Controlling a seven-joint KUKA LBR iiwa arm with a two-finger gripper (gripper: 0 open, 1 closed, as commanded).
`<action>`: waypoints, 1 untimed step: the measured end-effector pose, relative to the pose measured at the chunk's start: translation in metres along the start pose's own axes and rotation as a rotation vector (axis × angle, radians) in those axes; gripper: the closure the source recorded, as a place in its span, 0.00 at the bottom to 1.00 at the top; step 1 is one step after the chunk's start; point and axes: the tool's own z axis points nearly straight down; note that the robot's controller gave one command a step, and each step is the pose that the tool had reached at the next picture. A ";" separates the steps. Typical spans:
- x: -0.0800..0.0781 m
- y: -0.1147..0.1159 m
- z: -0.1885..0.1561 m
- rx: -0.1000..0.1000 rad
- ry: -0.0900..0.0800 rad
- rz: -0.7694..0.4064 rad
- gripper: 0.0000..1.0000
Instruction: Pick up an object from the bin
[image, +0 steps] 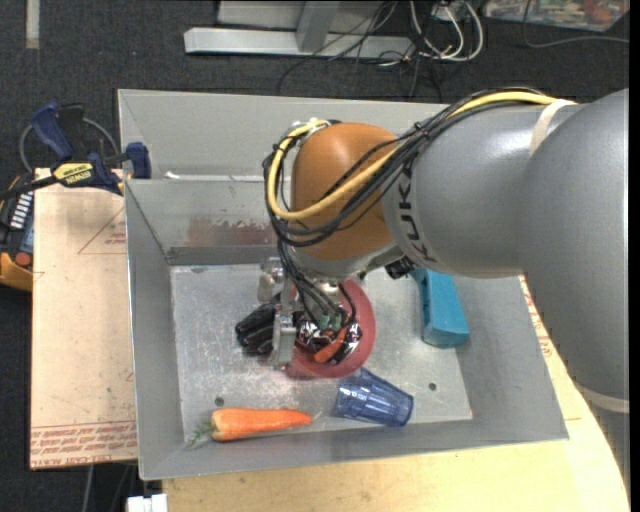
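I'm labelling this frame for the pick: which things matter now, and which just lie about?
In play: gripper, over the bin's middle; red round dish beneath it; black thing beside it.
Lying about: orange carrot; blue cup on its side; teal block.

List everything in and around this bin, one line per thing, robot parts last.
carrot: one, orange with a green stub, lying along the bin's front wall, to the left.
cup: one, see-through blue and ribbed, on its side at the front, right of the carrot.
block: one, light blue, on the floor by the right wall.
disc: one, pink-red and round, mid floor, partly under the pincer.
black thing: one, black, just left of the disc beside the pincer; its kind cannot be told.
bin: one, grey metal, holding all of the above.
arm: one, grey with an orange cover and cables, reaching in from the right.
pincer: one, metal, low over the middle of the floor.
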 end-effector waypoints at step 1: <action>-0.002 -0.001 -0.005 -0.001 -0.008 0.004 0.00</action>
